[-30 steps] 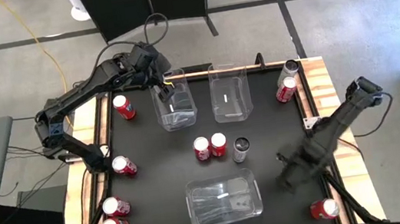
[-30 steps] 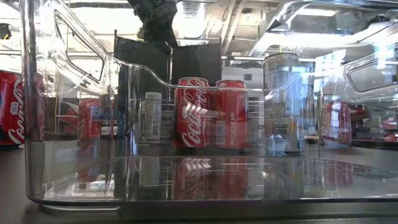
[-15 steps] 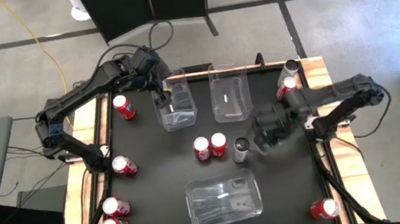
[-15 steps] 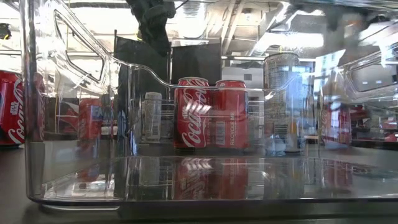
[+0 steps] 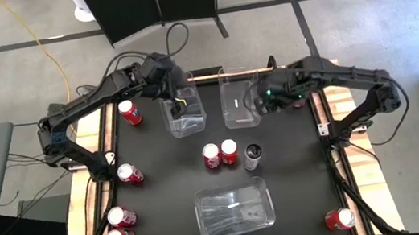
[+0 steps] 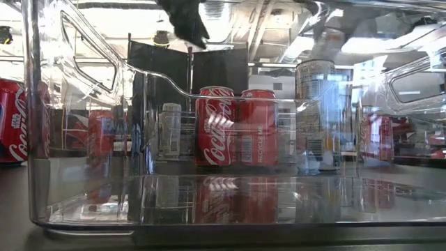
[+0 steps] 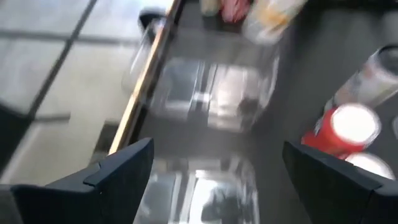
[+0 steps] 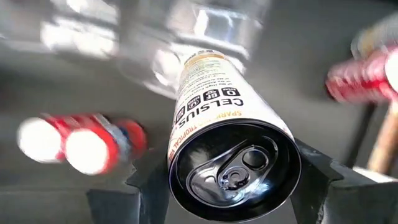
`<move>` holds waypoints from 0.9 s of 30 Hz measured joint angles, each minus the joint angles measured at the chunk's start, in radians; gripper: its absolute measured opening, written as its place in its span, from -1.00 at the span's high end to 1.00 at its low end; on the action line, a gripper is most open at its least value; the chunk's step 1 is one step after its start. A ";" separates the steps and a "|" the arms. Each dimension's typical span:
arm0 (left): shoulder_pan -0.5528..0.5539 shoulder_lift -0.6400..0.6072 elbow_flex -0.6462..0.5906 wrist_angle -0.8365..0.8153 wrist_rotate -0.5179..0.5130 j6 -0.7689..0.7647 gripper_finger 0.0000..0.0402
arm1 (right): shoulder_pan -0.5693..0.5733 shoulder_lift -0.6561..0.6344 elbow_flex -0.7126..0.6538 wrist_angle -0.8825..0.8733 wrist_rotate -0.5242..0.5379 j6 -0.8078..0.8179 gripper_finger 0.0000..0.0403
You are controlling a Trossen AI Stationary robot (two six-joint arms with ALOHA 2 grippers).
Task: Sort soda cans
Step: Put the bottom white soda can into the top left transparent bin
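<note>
My right gripper (image 5: 261, 104) is shut on a white soda can (image 8: 214, 99) with a black top, above the far middle clear bin (image 5: 235, 118). My left gripper (image 7: 217, 180) stands open with nothing between its fingers, above the far left clear bin (image 5: 186, 122). Two red soda cans (image 5: 220, 153) and a dark-topped silver one (image 5: 253, 157) stand upright mid-table. Other red cans lie along the left edge (image 5: 129, 173) and at the near right corner (image 5: 339, 218). My right gripper pinches the white can's wall just under its top rim (image 8: 181, 146), one finger (image 8: 146, 186) on each side. The fingers come from above, slanting down. The can hangs below them, its top toward the wrist, lifted clear above the bin.
A third clear bin (image 5: 235, 207) sits near the table's front edge and fills the low view. A red can (image 5: 128, 112) stands left of the far left bin. Wooden rails (image 5: 338, 109) edge the black table top.
My right gripper has swung from the table's near right side up and toward the far edge, to above the far middle bin, turning as it went. My left gripper has shifted a little toward the right over the far left bin.
</note>
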 joint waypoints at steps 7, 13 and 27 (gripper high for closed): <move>-0.067 0.000 0.000 0.182 0.001 0.129 -0.74 | -0.084 0.014 0.023 0.362 -0.018 -0.052 -0.24; -0.107 0.025 0.000 0.260 0.001 0.132 -0.74 | -0.138 0.070 0.022 0.556 -0.073 -0.053 -0.24; -0.121 0.140 0.000 0.355 -0.143 0.111 -0.74 | -0.125 0.167 0.022 0.726 -0.179 -0.062 -0.24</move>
